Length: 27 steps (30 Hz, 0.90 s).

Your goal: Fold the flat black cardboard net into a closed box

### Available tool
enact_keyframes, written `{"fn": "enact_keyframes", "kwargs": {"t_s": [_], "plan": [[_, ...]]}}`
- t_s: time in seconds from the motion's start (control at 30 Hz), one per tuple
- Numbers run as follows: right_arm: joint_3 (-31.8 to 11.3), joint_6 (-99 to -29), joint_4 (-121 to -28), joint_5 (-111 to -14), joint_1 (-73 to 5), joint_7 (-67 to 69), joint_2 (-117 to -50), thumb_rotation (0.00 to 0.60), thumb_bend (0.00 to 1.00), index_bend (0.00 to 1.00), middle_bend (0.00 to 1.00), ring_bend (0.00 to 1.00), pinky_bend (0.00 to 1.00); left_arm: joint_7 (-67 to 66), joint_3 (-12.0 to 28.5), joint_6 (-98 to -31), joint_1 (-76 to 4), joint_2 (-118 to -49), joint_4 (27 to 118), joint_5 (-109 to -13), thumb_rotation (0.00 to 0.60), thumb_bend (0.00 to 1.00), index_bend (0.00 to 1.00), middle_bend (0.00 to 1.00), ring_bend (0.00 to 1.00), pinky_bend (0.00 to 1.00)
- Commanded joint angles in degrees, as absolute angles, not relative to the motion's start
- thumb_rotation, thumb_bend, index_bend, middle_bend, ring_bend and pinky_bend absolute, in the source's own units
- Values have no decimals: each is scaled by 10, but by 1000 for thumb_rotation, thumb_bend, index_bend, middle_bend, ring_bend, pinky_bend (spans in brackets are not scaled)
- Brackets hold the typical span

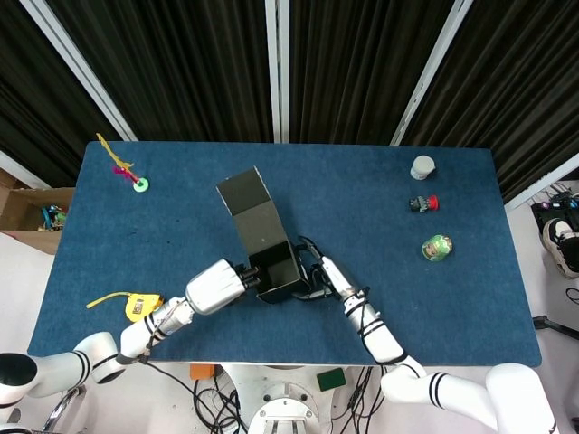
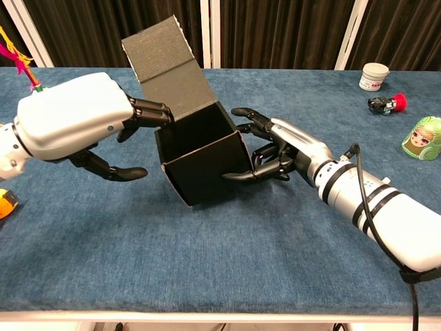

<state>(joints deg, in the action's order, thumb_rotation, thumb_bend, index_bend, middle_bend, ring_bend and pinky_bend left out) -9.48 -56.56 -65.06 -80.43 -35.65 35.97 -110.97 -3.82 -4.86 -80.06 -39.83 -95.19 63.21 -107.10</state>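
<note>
Your right hand (image 2: 275,148) is open at the black box's right wall. Your left hand (image 2: 79,124) touches its far-left edge, fingers apart. The box tilts, mouth up-left, lid flap (image 2: 169,65) reaching far-left.

The robot's left hand (image 2: 76,124) reaches in from the left on a white forearm, its dark fingers (image 2: 148,110) stretched forward and its thumb hanging apart below. The right hand (image 2: 275,152) comes in from the lower right on a banded white forearm, palm turned toward the left hand, fingers (image 2: 244,176) curled inward and spread.
</note>
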Motion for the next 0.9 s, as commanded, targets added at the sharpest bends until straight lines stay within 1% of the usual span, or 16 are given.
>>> {"fn": "enact_keyframes", "kwargs": {"t_s": [0.03,0.1,0.2,0.43,0.53,0.63,0.7,0.77,0.83,0.9], "plan": [[-91,-560,-661,-802,-354,361,-1102,600,4,0,60,656,1000,-39,-48,-803,-395,-949,634,-1071,600,206,384,359,653,968],[-86,-555,-674,-802,-351,359,-1091,600,0,0,28,634,1000,-38,-48,-805,-393,-946,636,-1070,600,206,383,358,654,968],[-79,-551,-699,-803,-346,356,-1073,600,0,0,10,618,1000,-38,-48,-810,-390,-942,639,-1071,600,206,374,356,653,968],[-62,-559,-766,-802,-326,330,-1025,600,0,0,7,607,1000,-36,-42,-825,-378,-928,658,-1065,600,203,351,348,653,972],[-55,-567,-789,-803,-315,323,-1002,600,0,0,9,607,1000,-25,-39,-830,-369,-922,674,-1053,600,192,327,337,654,972],[-51,-590,-807,-811,-301,311,-973,600,0,0,15,607,1000,9,-32,-821,-354,-914,702,-1017,600,167,268,299,653,974],[-50,-612,-818,-820,-292,293,-949,600,0,0,26,608,1000,64,-26,-806,-344,-906,735,-979,600,145,192,259,653,978],[-53,-638,-828,-829,-282,272,-925,600,0,0,59,612,1000,128,-18,-784,-337,-895,766,-939,600,118,101,210,653,980],[-59,-665,-840,-840,-275,264,-905,600,0,0,104,623,1000,182,-12,-764,-333,-886,784,-911,600,102,56,174,653,980],[-67,-690,-867,-853,-269,266,-876,600,0,14,156,635,1000,235,-11,-741,-332,-879,794,-892,600,98,32,143,650,980]]}}
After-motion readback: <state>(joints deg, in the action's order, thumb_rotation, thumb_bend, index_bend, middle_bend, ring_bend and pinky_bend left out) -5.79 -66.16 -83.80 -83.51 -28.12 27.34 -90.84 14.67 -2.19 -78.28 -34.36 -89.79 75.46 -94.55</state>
